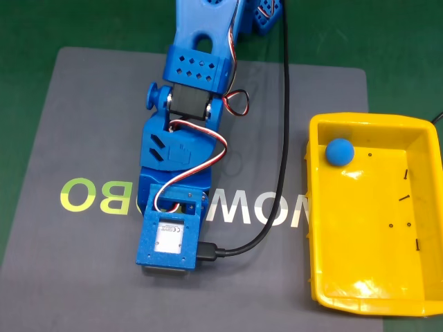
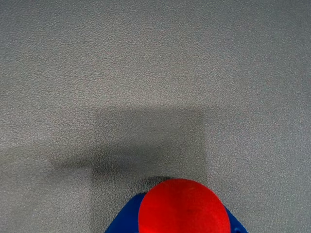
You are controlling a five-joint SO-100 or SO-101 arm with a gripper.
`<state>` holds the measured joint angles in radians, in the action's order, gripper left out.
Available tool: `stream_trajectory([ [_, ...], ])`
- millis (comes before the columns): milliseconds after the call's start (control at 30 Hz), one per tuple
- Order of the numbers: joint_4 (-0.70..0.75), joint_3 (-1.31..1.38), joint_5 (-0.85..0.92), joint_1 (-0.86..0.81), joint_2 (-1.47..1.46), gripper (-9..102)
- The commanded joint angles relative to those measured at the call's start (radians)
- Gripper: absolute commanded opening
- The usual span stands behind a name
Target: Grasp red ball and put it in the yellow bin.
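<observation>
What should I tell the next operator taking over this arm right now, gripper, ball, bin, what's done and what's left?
Gripper: in the wrist view its blue tip sits right behind the red ball, low over the grey mat; whether it is clamped cannot be told.
Yellow bin: to the right of the arm in the fixed view, holding the blue ball in its far left corner and a few small dark bits.
Done: the arm has reached the red ball.
Left: confirm the grip, lift, carry it right over the bin, release.
</observation>
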<state>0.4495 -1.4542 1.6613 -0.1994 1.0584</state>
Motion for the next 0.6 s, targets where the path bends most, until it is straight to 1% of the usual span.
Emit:
stream_trajectory([
  [0, -0.003, 0.060, -0.014, 0.006, 0.026, 0],
  [167, -0.011, 0.066, -0.034, 0.025, 0.091, 0],
  [400, -0.003, 0.067, -0.072, 0.098, 0.270, 0],
  [567, 0.064, 0.046, -0.100, 0.189, 0.411, 0],
])
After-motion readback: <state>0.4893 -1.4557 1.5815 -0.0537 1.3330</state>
